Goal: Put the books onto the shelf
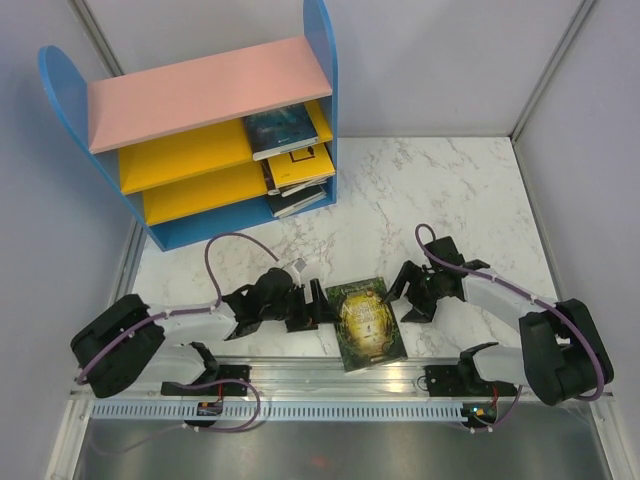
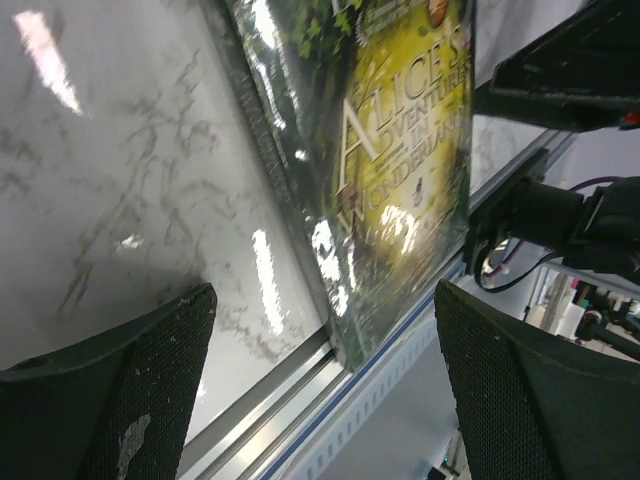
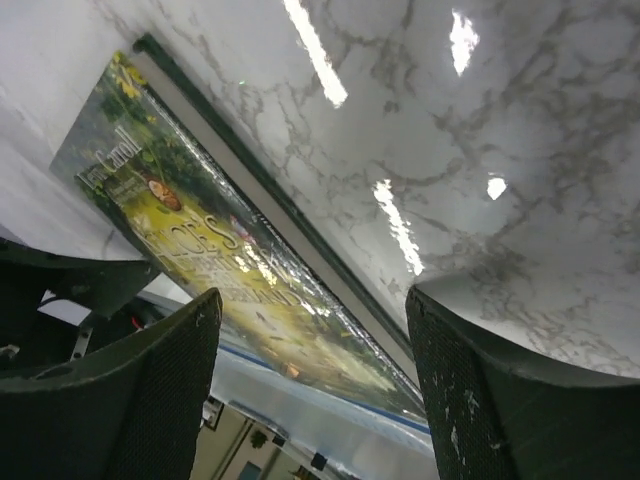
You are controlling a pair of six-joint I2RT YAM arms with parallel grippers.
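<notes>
Alice book [image 1: 366, 322] lies flat on the worktop [image 1: 450, 200], long axis running away from me: just right of my left end effector [image 1: 318, 312], just left of my right end effector [image 1: 392, 293], both wide, empty.

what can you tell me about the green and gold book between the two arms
A glossy hardback, dark green around a yellow-gold centre, titled Alice's Adventures in Wonderland. It lies closed, cover up, on the marble table, its near end over the metal rail. The left gripper and right gripper, both open, flank it; contact unclear.
</notes>
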